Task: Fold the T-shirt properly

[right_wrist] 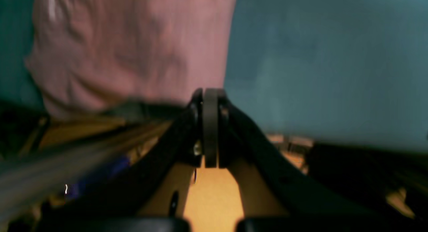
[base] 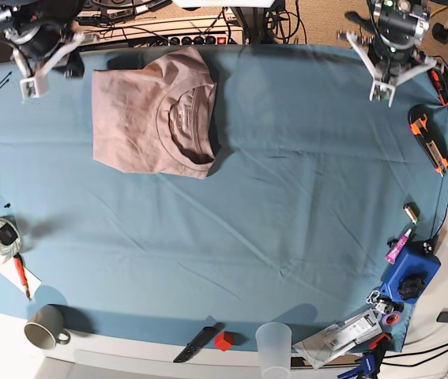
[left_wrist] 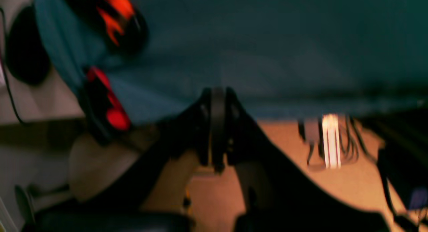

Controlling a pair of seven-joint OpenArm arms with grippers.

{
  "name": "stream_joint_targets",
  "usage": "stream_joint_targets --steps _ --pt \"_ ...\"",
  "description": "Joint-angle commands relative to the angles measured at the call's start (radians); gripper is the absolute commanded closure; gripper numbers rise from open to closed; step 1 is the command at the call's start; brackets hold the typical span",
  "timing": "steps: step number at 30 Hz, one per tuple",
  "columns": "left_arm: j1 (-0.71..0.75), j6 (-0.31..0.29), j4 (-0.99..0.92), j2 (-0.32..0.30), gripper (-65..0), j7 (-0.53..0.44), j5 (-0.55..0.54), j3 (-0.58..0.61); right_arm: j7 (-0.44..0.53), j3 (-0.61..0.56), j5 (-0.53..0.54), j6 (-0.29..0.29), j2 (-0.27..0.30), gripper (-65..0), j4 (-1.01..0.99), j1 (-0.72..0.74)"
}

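Risk now is the folded T-shirt (base: 151,118) springing loose on the tabletop (base: 287,197), since left end effector (base: 389,93) and right end effector (base: 28,87) are both closed and empty, pinning nothing.

The T-shirt (base: 148,118) is matt, wrinkled cotton-like cloth with a ribbed collar; the table cloth (base: 287,197) under it is matt woven fabric (lightly creased), and the near cup (base: 273,346) looks like frosted plastic.

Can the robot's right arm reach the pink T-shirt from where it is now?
Probably yes. The right end effector sits shut at the far edge of the table cloth, just beside the folded T-shirt, and nothing lies between them. It would need to open first.
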Motion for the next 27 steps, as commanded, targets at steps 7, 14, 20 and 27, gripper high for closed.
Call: stream_joint_targets --steps 7,14,20,27 --pt "0.157 0.012 0.016 -0.006 0.0 0.037 0.019 -0.003 -0.006 0.005 0.018 0.021 0.019 0.0 0.017 -0.178" --pt "0.311 0.08 0.016 -0.006 0.0 0.04 0.074 -0.003 -0.006 0.004 0.018 0.08 0.019 0.0 0.015 -0.307" --pt "0.383 0.086 0.016 -0.006 0.0 0.024 0.066 -0.003 -0.006 0.003 -0.027 0.08 0.029 0.0 -0.079 -0.329" --pt "0.346 0.082 -0.19 -0.005 0.0 -0.034 0.016 -0.003 0.046 -0.157 -0.139 0.08 0.154 0.0 -0.401 -0.296"
